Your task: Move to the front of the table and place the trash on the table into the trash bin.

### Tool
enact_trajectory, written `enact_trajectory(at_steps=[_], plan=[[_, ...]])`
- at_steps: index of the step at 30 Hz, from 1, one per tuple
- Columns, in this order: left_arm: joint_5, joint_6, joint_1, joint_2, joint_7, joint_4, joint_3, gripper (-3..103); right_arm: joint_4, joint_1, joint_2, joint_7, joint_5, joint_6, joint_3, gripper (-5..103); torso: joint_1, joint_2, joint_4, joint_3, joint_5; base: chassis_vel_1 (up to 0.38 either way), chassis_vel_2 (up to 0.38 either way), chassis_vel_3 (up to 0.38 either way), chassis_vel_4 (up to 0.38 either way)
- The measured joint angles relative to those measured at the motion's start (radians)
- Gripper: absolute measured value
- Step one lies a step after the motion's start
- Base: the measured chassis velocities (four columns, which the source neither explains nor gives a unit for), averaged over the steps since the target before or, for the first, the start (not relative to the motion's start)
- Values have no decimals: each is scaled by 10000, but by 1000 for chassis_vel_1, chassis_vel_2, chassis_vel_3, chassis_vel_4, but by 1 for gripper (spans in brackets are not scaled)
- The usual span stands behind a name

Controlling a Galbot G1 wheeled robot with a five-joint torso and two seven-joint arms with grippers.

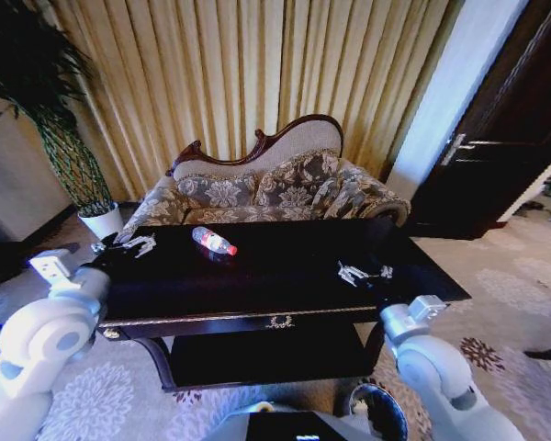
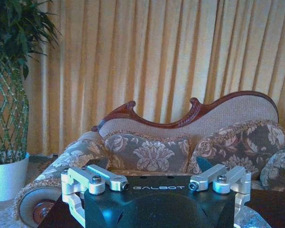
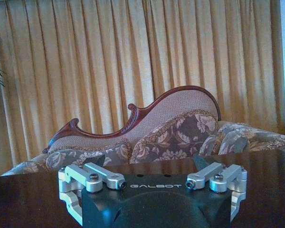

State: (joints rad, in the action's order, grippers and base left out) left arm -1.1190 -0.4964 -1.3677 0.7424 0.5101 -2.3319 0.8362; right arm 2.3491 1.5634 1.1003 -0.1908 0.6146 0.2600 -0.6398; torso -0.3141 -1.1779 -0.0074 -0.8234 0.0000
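Warm light glows through the curtains [image 1: 230,83]; my table [image 1: 285,276] shines glossy, and my head view's edges bend.

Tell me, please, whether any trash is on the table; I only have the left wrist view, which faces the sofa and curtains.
Observer: Yes. A clear bottle with a red cap lies on its side on the table, to the right of your left gripper.
Operator: Thank you. Where is the trash bin?
Observer: The trash bin stands on the carpet on the robot's side of the table, close to the right arm.
Operator: And where is the right gripper?
Observer: The right gripper is over the table's right part, open, to the right of the bottle.
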Motion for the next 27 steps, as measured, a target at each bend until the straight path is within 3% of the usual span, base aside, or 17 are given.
enact_trajectory(at_steps=[6, 10, 20, 27], plan=[[145, -125, 590, -414, -511, 539, -562, 100, -115, -30, -26, -6, -5, 1, -18, 100, 0, 0, 0, 0, 0, 0, 0, 0, 0], [117, -137, 1117, -588, -537, 857, -1101, 100, -174, -19, 16, -8, -41, 1, -19, 100, 0, -1, -1, 0, 0, 0, 0, 0, 0], [-286, -130, 2336, -661, 18, 1370, -2547, 100, -370, -146, 45, -11, -58, 0, -20, 100, 0, -1, -1, 1, 1, 0, 0, 0, 0], [-281, -120, 3538, -252, 229, 2284, -3441, 100, -488, -333, 23, -14, -49, -1, 24, 100, -1, 0, -1, 0, 0, 0, 0, 0, 0]])
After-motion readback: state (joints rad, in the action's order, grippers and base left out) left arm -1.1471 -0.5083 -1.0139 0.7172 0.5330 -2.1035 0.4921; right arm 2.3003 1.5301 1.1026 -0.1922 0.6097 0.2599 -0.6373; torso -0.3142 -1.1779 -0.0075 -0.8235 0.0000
